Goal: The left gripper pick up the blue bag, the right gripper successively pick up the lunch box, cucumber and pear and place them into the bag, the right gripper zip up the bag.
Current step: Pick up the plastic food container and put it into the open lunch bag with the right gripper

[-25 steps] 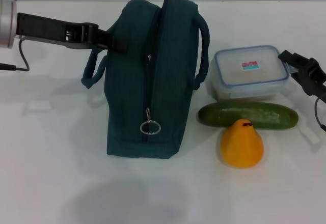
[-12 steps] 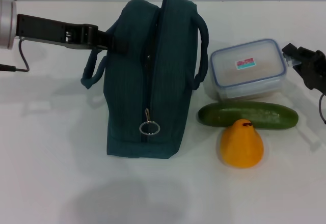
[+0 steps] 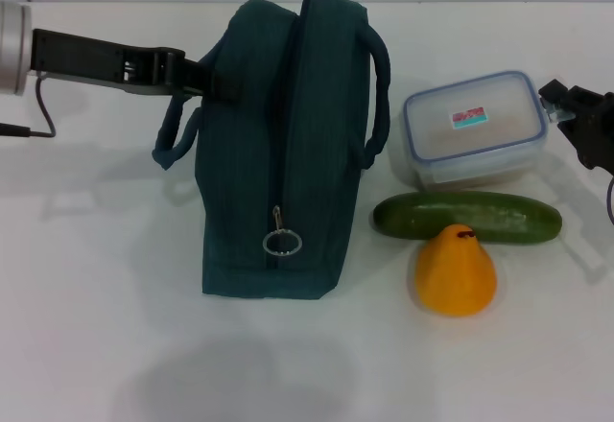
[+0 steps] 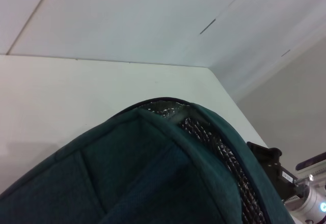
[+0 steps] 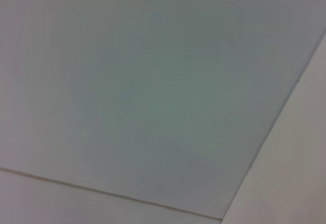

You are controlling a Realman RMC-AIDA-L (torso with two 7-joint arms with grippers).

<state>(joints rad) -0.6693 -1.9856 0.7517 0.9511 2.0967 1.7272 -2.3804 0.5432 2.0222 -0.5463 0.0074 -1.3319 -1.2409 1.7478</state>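
The blue bag (image 3: 288, 144) stands upright mid-table, its zip pull ring (image 3: 282, 242) hanging on the near side. My left gripper (image 3: 206, 75) is shut on the bag's upper left edge. In the left wrist view the bag (image 4: 127, 183) fills the bottom, with silver lining (image 4: 209, 137) showing at its mouth. The clear lunch box (image 3: 475, 127) with a blue-rimmed lid sits tilted to the bag's right, and my right gripper (image 3: 556, 104) is shut on its right end. In front of it lie the cucumber (image 3: 467, 217) and the yellow pear (image 3: 456, 270). The right wrist view shows only blank wall.
The white table (image 3: 96, 326) spreads in front and to the left of the bag. A black cable (image 3: 29, 127) trails near the left arm. The bag's two handles (image 3: 379, 96) hang at its sides.
The lunch box has tipped and its right end has risen with the right gripper, which moved up and slightly right. The bag and left gripper have stayed in place.
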